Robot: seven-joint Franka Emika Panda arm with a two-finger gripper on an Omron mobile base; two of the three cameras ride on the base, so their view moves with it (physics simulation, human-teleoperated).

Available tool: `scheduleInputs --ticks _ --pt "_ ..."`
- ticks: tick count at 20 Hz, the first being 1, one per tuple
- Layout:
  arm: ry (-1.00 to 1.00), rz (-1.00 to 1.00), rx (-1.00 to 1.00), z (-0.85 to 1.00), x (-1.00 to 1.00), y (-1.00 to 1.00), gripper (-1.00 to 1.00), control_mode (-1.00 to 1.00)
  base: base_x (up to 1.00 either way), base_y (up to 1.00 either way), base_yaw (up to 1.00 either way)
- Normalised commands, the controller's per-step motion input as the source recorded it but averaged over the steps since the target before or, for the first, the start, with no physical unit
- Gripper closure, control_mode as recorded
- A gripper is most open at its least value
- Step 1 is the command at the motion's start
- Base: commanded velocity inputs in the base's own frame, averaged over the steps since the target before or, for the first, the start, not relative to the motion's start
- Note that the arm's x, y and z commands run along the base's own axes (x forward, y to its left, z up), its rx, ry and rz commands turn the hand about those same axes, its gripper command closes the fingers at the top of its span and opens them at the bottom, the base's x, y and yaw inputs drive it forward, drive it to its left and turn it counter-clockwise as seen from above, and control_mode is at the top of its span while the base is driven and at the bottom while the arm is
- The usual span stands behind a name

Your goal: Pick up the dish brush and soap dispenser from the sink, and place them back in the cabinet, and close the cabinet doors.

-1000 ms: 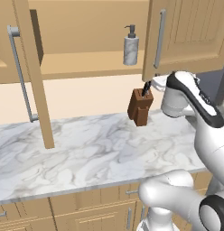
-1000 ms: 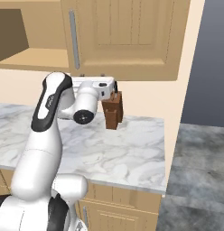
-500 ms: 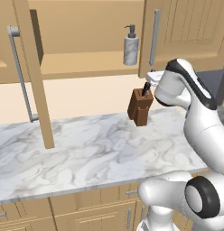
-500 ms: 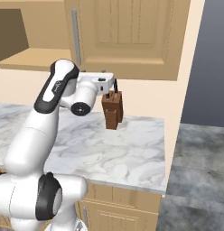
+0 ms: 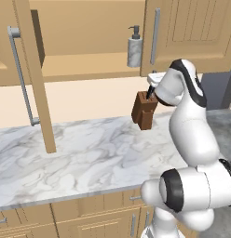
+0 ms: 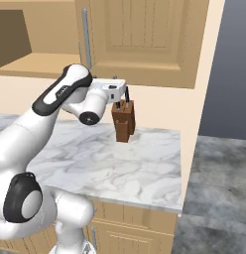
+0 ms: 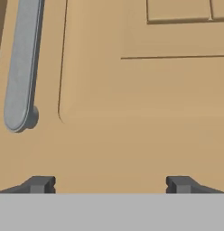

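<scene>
A: Where is the grey-white marbled soap dispenser with the dark pump?

B: Upright on the light tan wooden cabinet's shelf, near the right door, so it looks already put away.

A: And the pincer?

B: Spread wide, gripping nothing, facing the tall tan panelled right door beside its silver bar handle, probably to push it shut.

A: Anything the hand view misses?

B: The left base view shows the left door swung open over the marbled tabletop (and a brown knife block).
</scene>
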Motion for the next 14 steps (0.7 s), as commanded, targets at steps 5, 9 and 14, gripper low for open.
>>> scheduleInputs --ticks 5,9,14 --pt "0.00 0.00 0.00 0.00 0.23 0.00 -1.00 -1.00 0.00 0.00 0.00" --pt "0.00 0.00 0.00 0.00 0.23 0.00 -1.00 -1.00 0.00 0.00 0.00" --pt "0.00 0.00 0.00 0.00 0.03 0.00 -1.00 -1.00 0.00 0.00 0.00"
